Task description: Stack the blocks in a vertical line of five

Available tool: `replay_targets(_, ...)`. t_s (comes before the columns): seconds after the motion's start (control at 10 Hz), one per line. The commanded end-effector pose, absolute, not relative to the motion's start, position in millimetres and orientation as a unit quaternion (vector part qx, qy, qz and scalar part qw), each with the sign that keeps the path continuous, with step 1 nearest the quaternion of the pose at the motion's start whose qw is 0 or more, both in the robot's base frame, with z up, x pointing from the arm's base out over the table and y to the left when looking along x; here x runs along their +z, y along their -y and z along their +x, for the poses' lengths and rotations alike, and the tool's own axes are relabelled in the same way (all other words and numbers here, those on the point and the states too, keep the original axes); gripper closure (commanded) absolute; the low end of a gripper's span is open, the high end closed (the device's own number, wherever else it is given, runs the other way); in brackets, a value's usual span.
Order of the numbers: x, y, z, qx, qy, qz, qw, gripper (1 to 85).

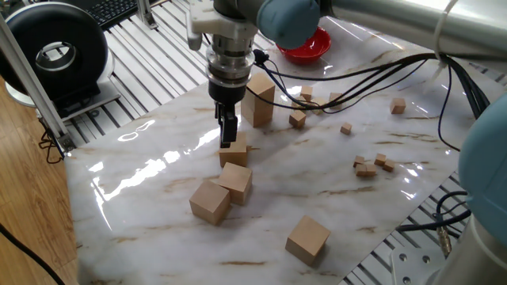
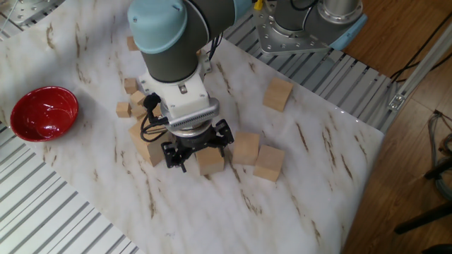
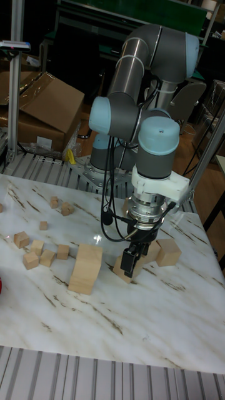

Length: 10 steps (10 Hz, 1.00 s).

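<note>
My gripper [image 1: 227, 136] hangs open, fingers pointing down, right over a loose tan block [image 1: 235, 153] near the table's middle. In the other fixed view the fingers [image 2: 172, 154] stand on both sides of that block [image 2: 211, 164]; whether they touch it is unclear. Just behind the gripper, a block stack [image 1: 257, 100] two high stands upright, also seen in the tall fixed view as the block stack [image 3: 85, 269] left of the gripper [image 3: 130, 264]. Three more blocks lie loose: two touching [image 1: 237, 180] [image 1: 210, 200] and one nearer the front [image 1: 307, 238].
A red bowl [image 1: 309, 43] sits at the far edge of the marble table. Several tiny wooden cubes [image 1: 372, 165] are scattered to the right and behind the stack [image 1: 298, 119]. A black round device [image 1: 51, 51] stands off the table's left corner.
</note>
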<state>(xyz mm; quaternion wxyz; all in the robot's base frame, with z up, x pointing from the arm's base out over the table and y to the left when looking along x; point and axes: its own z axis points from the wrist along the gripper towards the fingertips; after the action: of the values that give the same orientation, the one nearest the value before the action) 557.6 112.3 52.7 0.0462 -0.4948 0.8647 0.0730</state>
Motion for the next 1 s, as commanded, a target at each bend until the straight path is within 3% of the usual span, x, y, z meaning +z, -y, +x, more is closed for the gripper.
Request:
replay_targets(0.0,45,-110,553,0.078,-0.866,-0.491,0.055,0.7)
replay_targets(0.9,38,-104,541,0.083,-0.864,-0.495,0.042,0.7)
